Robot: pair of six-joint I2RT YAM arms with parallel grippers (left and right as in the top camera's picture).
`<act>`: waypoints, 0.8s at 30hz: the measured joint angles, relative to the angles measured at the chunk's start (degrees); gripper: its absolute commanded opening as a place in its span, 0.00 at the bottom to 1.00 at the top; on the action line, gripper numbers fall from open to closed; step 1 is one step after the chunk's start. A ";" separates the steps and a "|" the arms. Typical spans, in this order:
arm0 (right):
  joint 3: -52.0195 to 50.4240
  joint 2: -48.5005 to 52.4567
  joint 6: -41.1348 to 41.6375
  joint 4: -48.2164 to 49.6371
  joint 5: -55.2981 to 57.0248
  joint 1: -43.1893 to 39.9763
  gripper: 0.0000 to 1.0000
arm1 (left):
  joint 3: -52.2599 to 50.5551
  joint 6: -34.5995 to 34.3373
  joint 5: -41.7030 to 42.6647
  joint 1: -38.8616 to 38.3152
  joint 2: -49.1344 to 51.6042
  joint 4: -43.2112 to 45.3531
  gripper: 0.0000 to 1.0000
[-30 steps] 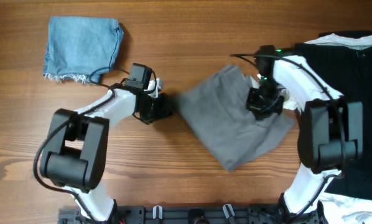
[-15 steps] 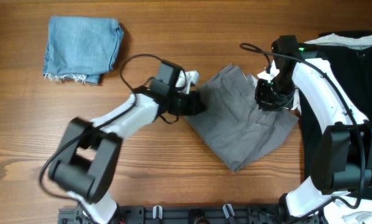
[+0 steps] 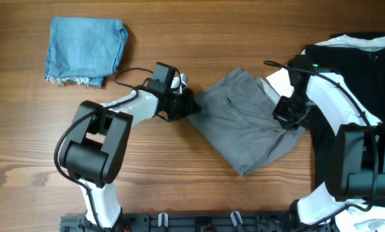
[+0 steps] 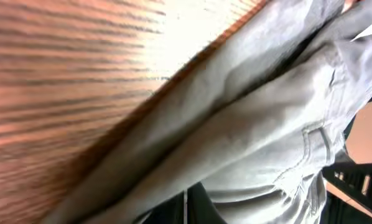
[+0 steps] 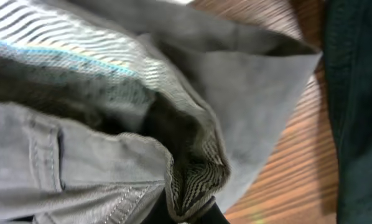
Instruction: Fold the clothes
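Spreading shorts (image 3: 247, 132) on counter (image 3: 179, 193): right gripper (image 3: 288, 117) jaws clamped on them, left gripper (image 3: 187, 106) jaws can't tell; best pull edges taut.

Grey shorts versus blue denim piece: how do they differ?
The grey shorts are larger than the denim piece. The shorts lie skewed and rumpled; the denim lies flat and square. The left pincer and right pincer are at the shorts' edges; nothing touches the denim. Both rest on the table.

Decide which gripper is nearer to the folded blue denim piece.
Left. The left gripper is at the left edge of the grey shorts, down and right of the denim. The right gripper is at their right edge, much farther away.
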 measured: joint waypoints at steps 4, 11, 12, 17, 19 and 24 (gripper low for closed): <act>-1.36 0.00 -5.95 5.22 -2.89 -3.21 0.19 | 0.52 5.46 2.25 0.20 -0.31 0.11 0.40; 4.98 -11.67 -14.03 3.17 -10.21 -3.63 0.22 | 1.66 12.00 0.81 -0.59 -19.12 -13.94 0.16; 5.42 -13.42 -14.01 3.30 -10.40 -3.63 0.22 | 1.77 12.44 0.79 -1.84 -19.82 -14.43 0.15; 5.60 -14.64 -11.96 4.07 -10.88 -3.63 0.22 | 1.79 12.39 0.66 -15.78 -10.60 -9.25 0.10; 5.60 -14.64 -11.54 4.11 -11.06 -3.63 0.22 | 1.75 7.56 0.63 -18.38 -3.34 -9.77 0.07; 5.57 -14.64 -14.84 4.76 -14.36 -3.63 0.25 | 2.16 -3.85 5.20 -4.00 0.74 -12.31 0.07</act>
